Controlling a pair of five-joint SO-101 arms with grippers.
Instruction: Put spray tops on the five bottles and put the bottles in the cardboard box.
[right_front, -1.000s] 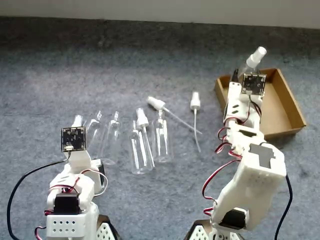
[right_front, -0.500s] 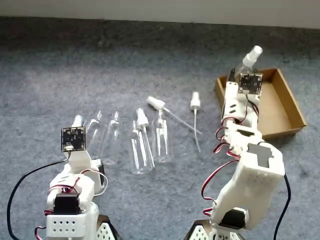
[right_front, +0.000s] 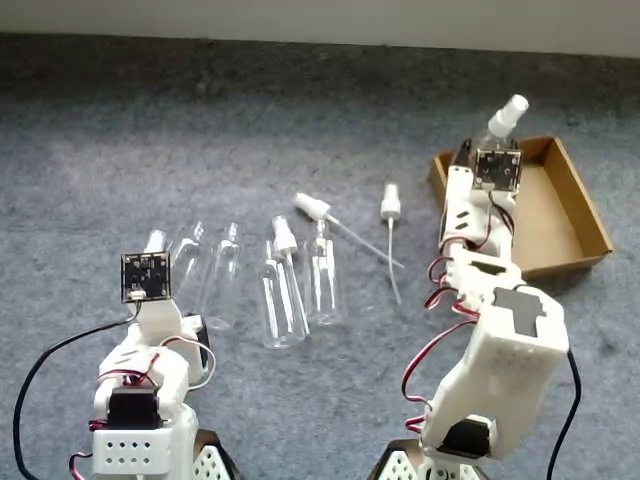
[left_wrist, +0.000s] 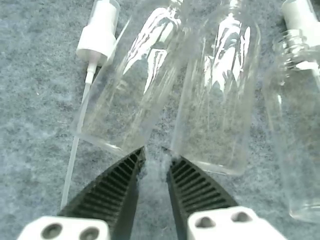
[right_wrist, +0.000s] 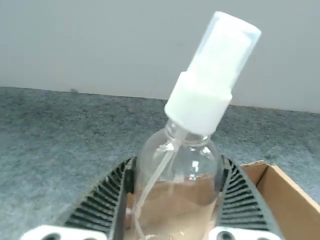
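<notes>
Bottle (right_wrist: 192, 167) with a spray top (right_wrist: 212, 75) on it is pinched in the right gripper (right_wrist: 176, 172). The ribbed jaws press its clear sides from both flanks, and the neck and top stick out past the fingertips. Seen from above, it is held tilted at the end of the box (right_front: 560, 215) nearest the other bottles.

Four more bottles (right_front: 280, 295) lie in a loose row on the grey worktop (right_front: 100, 150), well apart from the box, with loose tops (right_front: 390, 207) scattered among them.

The left gripper (left_wrist: 156, 159) sits low over the worktop with its jaws a little apart and only carpet between them. Its tips are right at the bases of two of the lying bottles, one base (left_wrist: 125, 100) just ahead of each jaw. A loose top with its thin tube lies just beside the outer one.
</notes>
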